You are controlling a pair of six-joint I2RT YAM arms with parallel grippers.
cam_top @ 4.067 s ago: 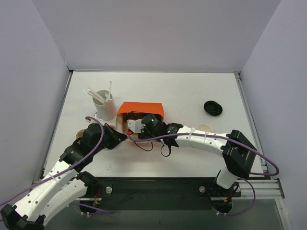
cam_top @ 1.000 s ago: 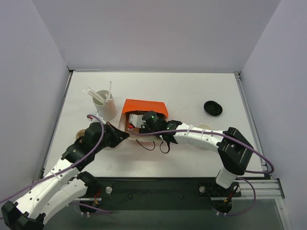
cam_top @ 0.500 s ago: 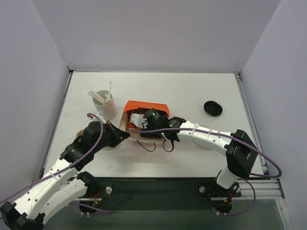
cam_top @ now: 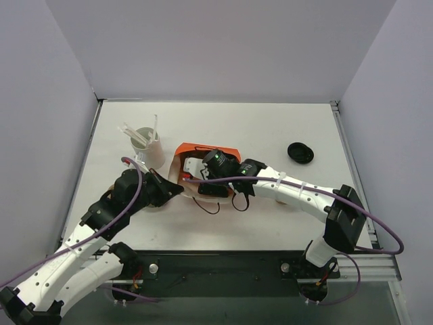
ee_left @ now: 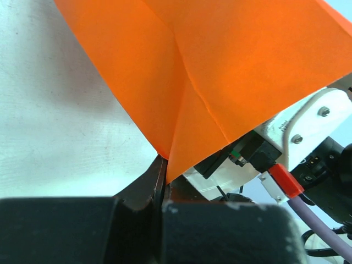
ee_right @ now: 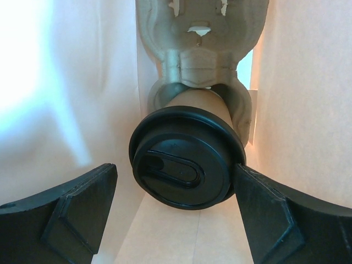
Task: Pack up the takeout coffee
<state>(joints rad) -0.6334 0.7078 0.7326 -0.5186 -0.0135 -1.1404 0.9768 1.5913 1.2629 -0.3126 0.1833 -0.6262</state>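
Left gripper (ee_left: 163,165) clamped on orange bag (ee_left: 220,66) edge. Right gripper (ee_right: 175,181) inside bag, jaws spread wide, gripping nothing. Takeout coffee (ee_right: 187,165) (black lid facing wrist camera) sits in pulp carrier (ee_right: 201,55) inside bag, between fingers (ee_right: 82,209).

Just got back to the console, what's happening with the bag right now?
The left gripper is shut on the edge of the orange bag, holding its mouth open. The right gripper is inside the bag, jaws open on either side of the takeout coffee, which sits in a pulp cup carrier.
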